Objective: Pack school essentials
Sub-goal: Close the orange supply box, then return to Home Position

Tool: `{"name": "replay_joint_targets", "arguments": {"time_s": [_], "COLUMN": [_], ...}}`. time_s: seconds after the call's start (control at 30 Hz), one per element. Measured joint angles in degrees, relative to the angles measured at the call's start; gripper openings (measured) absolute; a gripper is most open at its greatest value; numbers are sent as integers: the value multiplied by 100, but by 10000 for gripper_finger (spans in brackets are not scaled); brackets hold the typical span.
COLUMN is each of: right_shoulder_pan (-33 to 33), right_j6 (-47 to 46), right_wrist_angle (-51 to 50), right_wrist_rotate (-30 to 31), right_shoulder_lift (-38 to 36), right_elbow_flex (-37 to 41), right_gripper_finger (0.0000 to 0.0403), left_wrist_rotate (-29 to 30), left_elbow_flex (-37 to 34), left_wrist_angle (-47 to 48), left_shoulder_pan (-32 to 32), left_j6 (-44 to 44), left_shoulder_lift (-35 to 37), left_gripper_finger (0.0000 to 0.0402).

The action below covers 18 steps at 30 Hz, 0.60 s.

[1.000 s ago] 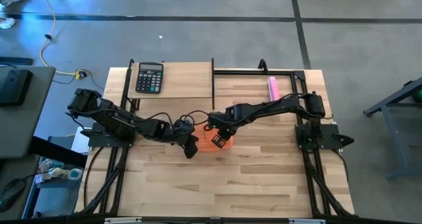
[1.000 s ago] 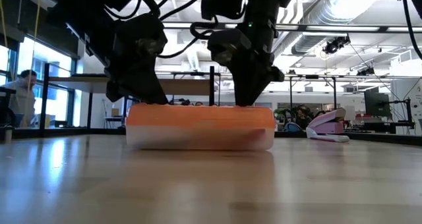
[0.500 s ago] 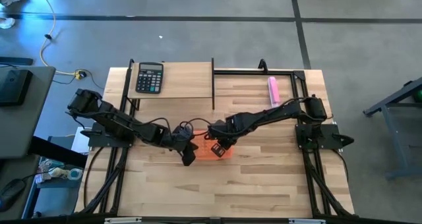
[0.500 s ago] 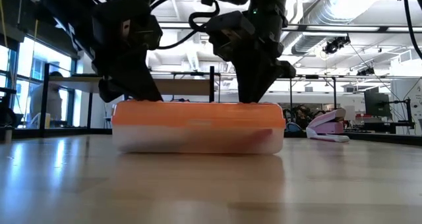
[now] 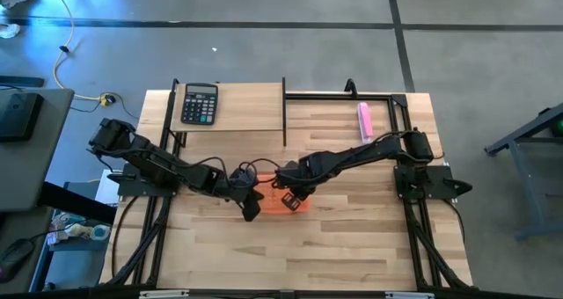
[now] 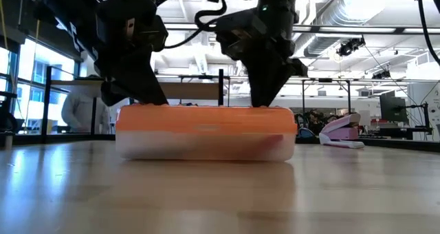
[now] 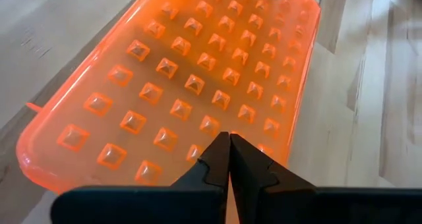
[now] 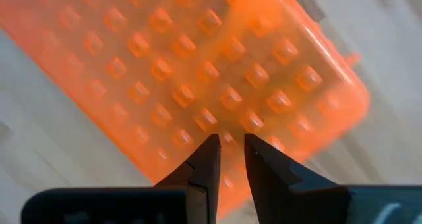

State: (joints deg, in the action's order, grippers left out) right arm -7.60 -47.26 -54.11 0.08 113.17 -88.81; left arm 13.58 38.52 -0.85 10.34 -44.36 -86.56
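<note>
Left hand (image 7: 229,140), fingers pressed shut with nothing between them, tips down on the studded lid of a translucent orange plastic pencil box (image 7: 198,72). Right hand (image 8: 229,145), fingers slightly parted and gripping nothing, tips on the same lid near the opposite end. Box closed, flat on the wooden table (image 5: 352,237) near its middle. Black calculator (image 5: 200,103) at the far left corner, pink oblong bar (image 5: 364,119) at the far right.

Black calculator (image 5: 200,103) and pink bar (image 5: 363,118) well apart.
</note>
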Motion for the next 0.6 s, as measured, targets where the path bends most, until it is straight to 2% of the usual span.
{"name": "replay_joint_targets", "arguments": {"time_s": [0.27,0.6], "right_shoulder_pan": [58,124], "right_j6": [227,380], "right_wrist_angle": [-734,-830], "right_wrist_rotate": [411,584], "right_shoulder_lift": [-9,-22], "right_elbow_flex": [-376,-644], "right_gripper_finger": [61,61], "left_wrist_rotate": [-415,-691], "left_elbow_flex": [-8,-8], "left_wrist_angle": [274,620], "left_shoulder_pan": [-236,-528], "left_j6": [172,536], "left_shoulder_lift": [378,1176], "left_gripper_finger": [3,3]}}
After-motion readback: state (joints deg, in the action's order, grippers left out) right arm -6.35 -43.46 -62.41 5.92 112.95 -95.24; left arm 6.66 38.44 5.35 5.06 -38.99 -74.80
